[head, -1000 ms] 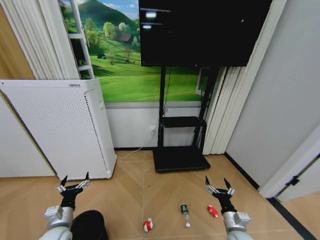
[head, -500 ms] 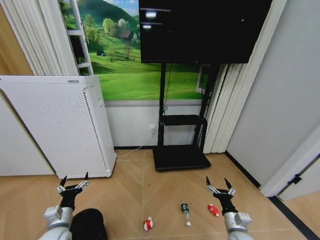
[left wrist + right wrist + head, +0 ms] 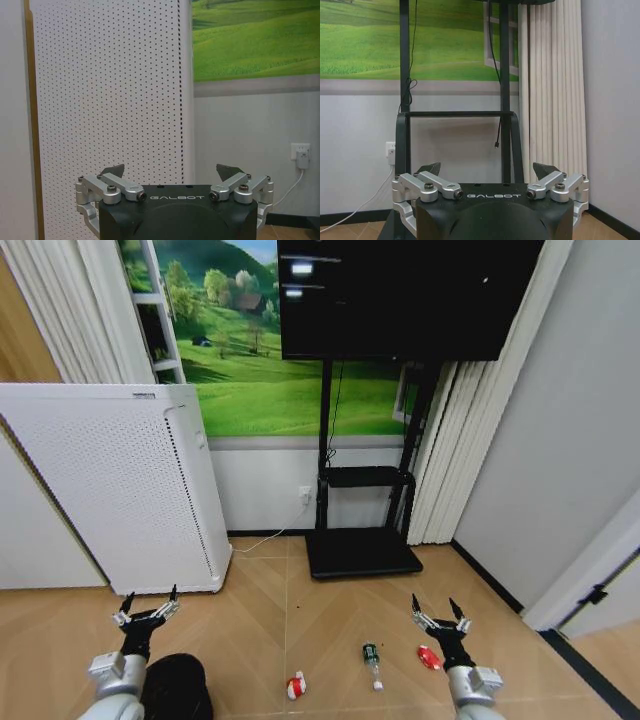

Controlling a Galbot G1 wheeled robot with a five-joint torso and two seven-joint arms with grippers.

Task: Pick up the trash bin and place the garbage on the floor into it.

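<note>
- Black mesh is the first target: the trash bin (image 3: 178,687) stands on the wooden floor (image 3: 260,590) just below and a little inward of the left gripper (image 3: 147,616), whose fingers are spread wide and hold nothing.
- To take the bin well, I judge the left arm should tip its fingers downward and straddle the thick rim with one finger inside and one outside, since the round wall is too broad to span.
- Both arms are held level and forward; the left wrist view faces the white perforated appliance (image 3: 105,100), and the fingers there (image 3: 112,171) stand apart.
- The right gripper (image 3: 440,619) hovers with fingers released too, empty, facing the black TV stand (image 3: 455,115) in its wrist view.
- Garbage lies on the floor: the red wrapper (image 3: 428,657) just beneath the right fingertips, the small bottle (image 3: 371,662) inward of them, the red-and-white wad (image 3: 296,686) further inward, between the two grippers.
- Keeping the bin upright once lifted looks wise, so dropped pieces stay inside.
</note>
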